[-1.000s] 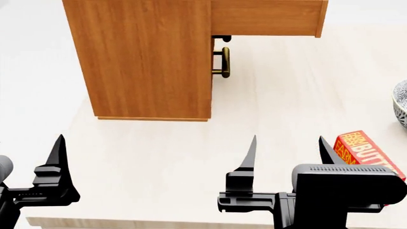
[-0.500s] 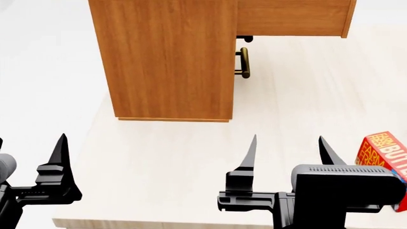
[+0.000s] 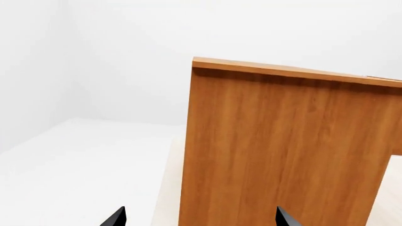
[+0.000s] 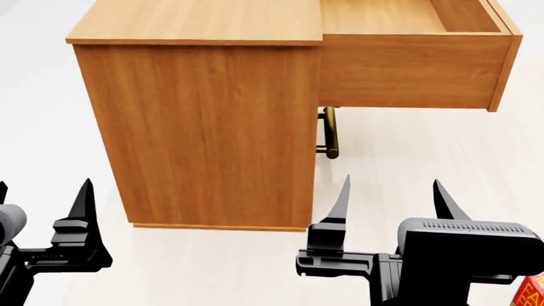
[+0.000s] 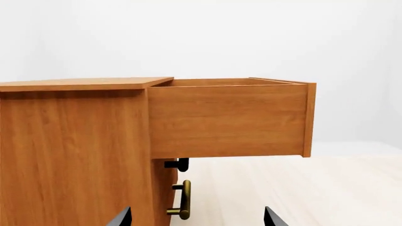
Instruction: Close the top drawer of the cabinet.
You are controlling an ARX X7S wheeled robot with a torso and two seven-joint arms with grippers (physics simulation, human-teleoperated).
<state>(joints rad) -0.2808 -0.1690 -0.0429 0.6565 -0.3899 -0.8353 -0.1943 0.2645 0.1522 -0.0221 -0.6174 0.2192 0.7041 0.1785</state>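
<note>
The cabinet (image 4: pixel 204 127) is a medium-brown wood box standing ahead of me on a pale table (image 4: pixel 408 153). Its top drawer (image 4: pixel 408 70) is pulled far out to the right, open and empty inside; its front panel (image 4: pixel 503 70) shows edge-on and its handle is hidden. In the right wrist view the drawer (image 5: pixel 226 120) juts out from the cabinet (image 5: pixel 75 155). My left gripper (image 4: pixel 42 204) is open, near the cabinet's side, which fills the right part of the left wrist view (image 3: pixel 283 150). My right gripper (image 4: pixel 391 191) is open and empty, below the drawer.
The lower drawer's brass bar handle (image 4: pixel 330 134) sticks out under the open drawer, also seen in the right wrist view (image 5: pixel 182 200). A red box corner (image 4: pixel 533 294) shows at the bottom right. The pale table stretches right of the cabinet.
The view has tilted up and shifted: the cabinet's top and the drawer's inside now show, and the cabinet sits lower and closer. The red box has slid almost out of view. Both grippers stay open.
</note>
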